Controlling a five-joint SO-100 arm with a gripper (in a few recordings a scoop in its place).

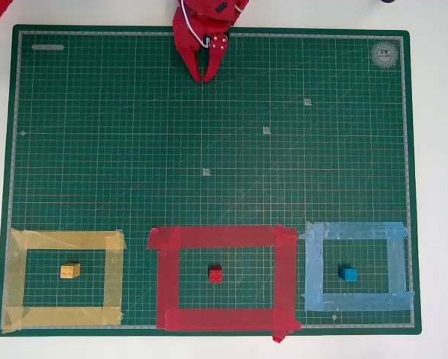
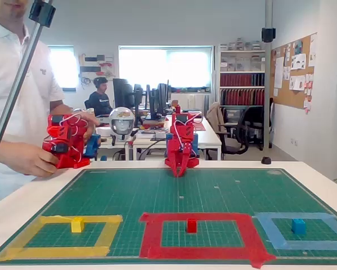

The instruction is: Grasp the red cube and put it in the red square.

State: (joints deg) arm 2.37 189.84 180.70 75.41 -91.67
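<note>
Your red arm (image 1: 206,21) is tucked in at twelve o'clock in the overhead view, folded back over its base with the wrist pitched down. The gripper (image 1: 206,78) points toward six o'clock, tips just above the surface or resting on it; you can't tell which from here. The two fingers (image 1: 188,52) taper to a point and meet at the tips, so the jaws look closed with nothing between them, though the angle is steep. In the fixed view the arm (image 2: 181,135) sits hunched at twelve o'clock, white cables looped over its upper joints, and the gripper (image 2: 179,172) hangs down at a slant, nose to the surface.
</note>
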